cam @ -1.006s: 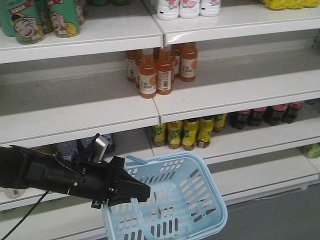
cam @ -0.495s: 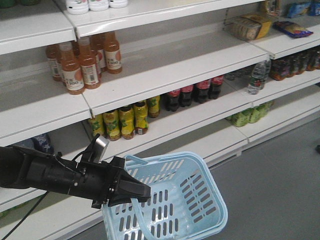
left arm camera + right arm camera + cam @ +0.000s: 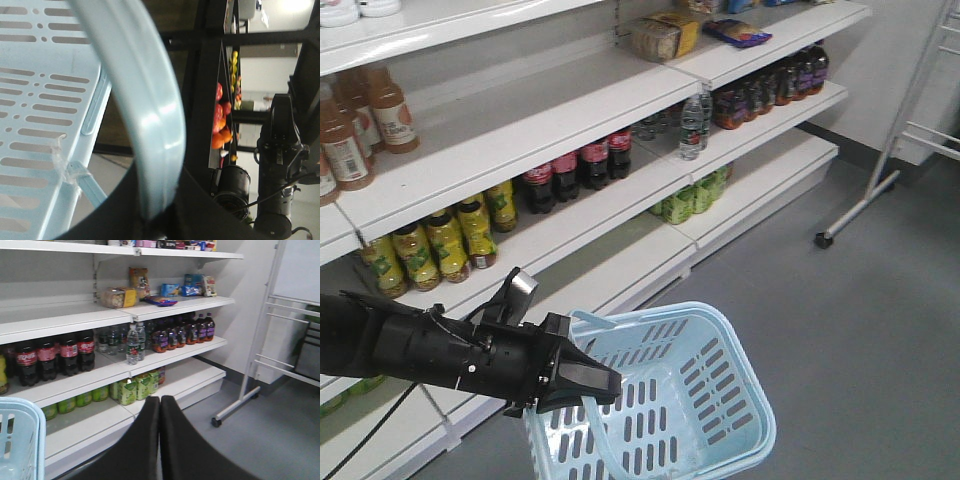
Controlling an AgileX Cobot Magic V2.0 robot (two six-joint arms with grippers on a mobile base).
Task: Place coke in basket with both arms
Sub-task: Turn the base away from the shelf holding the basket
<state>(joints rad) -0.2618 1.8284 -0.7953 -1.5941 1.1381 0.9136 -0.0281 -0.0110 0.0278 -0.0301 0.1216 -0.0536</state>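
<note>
Left gripper (image 3: 608, 385) clamped on basket (image 3: 715, 385) handle (image 3: 150, 125), basket hanging just past it

To the right of the light blue slotted plastic basket (image 3: 730, 400) you have bare grey floor (image 3: 850, 340) to swing through, and the basket's mouth faces up, free from above. On its left rim the black left gripper (image 3: 605, 385) clamps the pale blue loop handle (image 3: 150, 115), so that side is barred. White store shelves (image 3: 550, 130) stocked with bottles run close behind on the left. A white wheeled tube rack (image 3: 880, 150) stands well apart at far right.
</note>
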